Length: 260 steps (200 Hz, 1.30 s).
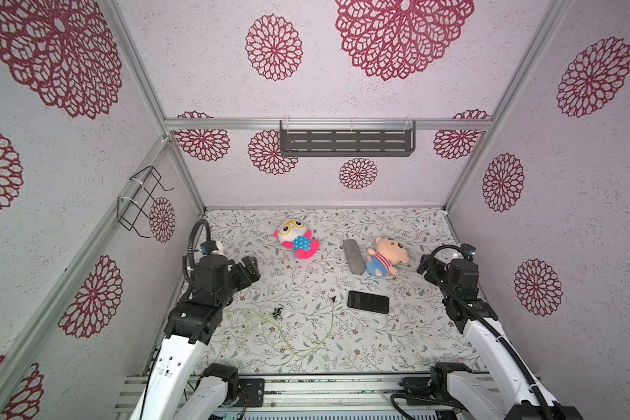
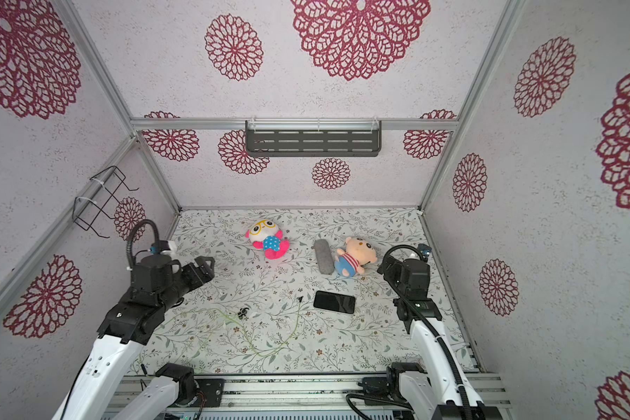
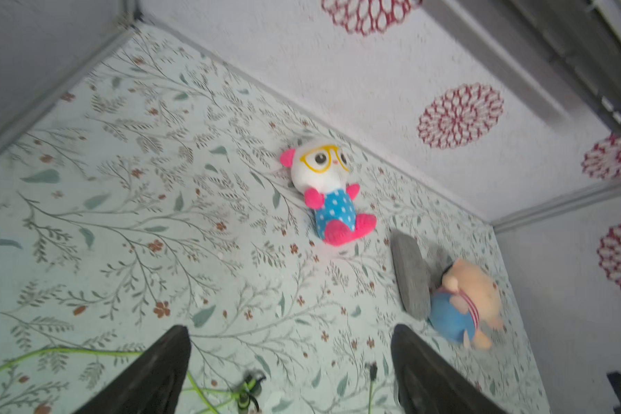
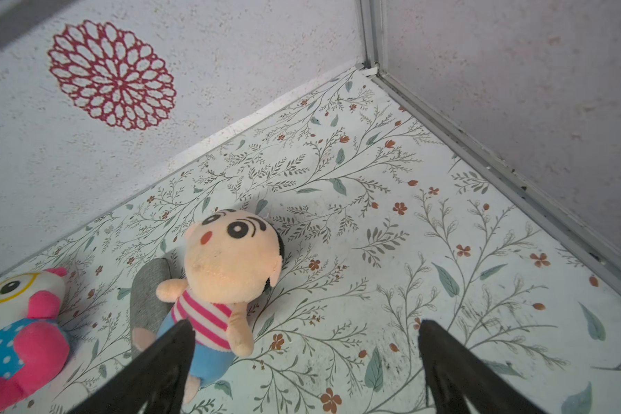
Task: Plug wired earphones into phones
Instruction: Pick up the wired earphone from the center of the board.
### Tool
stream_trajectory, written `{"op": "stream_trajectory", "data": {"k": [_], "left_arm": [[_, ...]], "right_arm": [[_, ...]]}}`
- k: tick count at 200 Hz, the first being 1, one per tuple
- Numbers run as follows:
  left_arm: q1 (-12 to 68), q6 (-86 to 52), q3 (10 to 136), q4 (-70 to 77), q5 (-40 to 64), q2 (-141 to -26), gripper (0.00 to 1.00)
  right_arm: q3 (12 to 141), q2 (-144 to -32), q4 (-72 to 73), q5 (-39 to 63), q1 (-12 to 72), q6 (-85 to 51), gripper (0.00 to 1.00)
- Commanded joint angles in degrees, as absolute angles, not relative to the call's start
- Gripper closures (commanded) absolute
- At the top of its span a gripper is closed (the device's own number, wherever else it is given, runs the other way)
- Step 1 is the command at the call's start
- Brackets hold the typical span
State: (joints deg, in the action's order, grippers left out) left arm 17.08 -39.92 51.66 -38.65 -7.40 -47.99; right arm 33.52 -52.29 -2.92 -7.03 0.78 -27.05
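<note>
Left tool (image 1: pixel 251 269) hangs above the left side of the worktop (image 1: pixel 415 345), jaws spread wide and gripping nothing. Its wrist view shows the earbuds and green cable between the two dark fingers (image 3: pixel 165 358). Right tool (image 1: pixel 424 263) is over on the right, also wide open and empty, and in its wrist view (image 4: pixel 303 324) it looks down toward the far right corner.

Just below the left tool lie the earphones (image 1: pixel 330 323), loose on the worktop. The earbuds (image 1: pixel 278 312) sit bunched near the left arm. The pale green cable (image 2: pixel 270 349) loops toward the near edge, then climbs back up to the plug (image 1: pixel 333 299). That last stretch runs near to far, and the plug's tip points at the back wall.

The phone (image 1: pixel 368 302) lies flat and screen up, just right of the plug with a small gap between them. Its long axis runs left to right, so one short edge faces the plug.

Further back there's a grey pad (image 1: pixel 353 256) touching a doll in a striped shirt (image 1: pixel 386 256). A toy with yellow glasses (image 1: pixel 297 240) sits off to their left.
</note>
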Motion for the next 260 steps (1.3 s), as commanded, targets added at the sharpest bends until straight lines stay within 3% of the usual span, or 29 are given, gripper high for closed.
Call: {"op": "stream_trajectory", "data": {"k": [1, 48, 77, 96, 112, 131, 171, 209, 260], "left_arm": [[25.9, -45.6, 54.2, -45.0, -15.9, -53.3, 0.13], [44.6, -56.2, 65.3, -49.3, -25.5, -75.5, 0.23], [50.9, -54.8, 79.4, -57.6, -25.7, -93.2, 0.37], [53.4, -52.9, 84.6, -57.3, -23.9, -100.6, 0.39], [53.3, -53.3, 85.7, -54.8, -20.3, -105.3, 0.51], [53.9, -54.5, 87.7, -51.9, -16.3, -109.3, 0.52], [56.1, -58.7, 91.4, -53.4, -17.9, -116.8, 0.56], [56.1, -58.7, 88.8, -51.2, -15.4, -118.7, 0.66], [55.3, -58.7, 84.1, -47.5, -14.0, -117.3, 0.71]], "right_arm": [[36.0, -51.9, -7.7, -4.3, 0.6, -27.4, 0.01], [36.1, -51.3, -13.5, -6.9, 0.7, -27.1, 0.01], [34.7, -49.6, -16.8, -10.7, 0.6, -27.5, 0.01], [32.8, -47.7, -17.7, -11.9, 0.6, -29.5, 0.01], [31.1, -46.0, -17.6, -11.4, 0.5, -31.1, 0.01], [29.2, -44.7, -16.5, -9.8, 0.6, -32.6, 0.01], [27.6, -44.9, -14.9, -10.3, 0.6, -33.1, 0.01], [27.1, -46.6, -13.9, -9.4, 0.6, -32.5, 0.01], [26.0, -46.5, -13.0, -7.8, 0.6, -32.4, 0.01]]}}
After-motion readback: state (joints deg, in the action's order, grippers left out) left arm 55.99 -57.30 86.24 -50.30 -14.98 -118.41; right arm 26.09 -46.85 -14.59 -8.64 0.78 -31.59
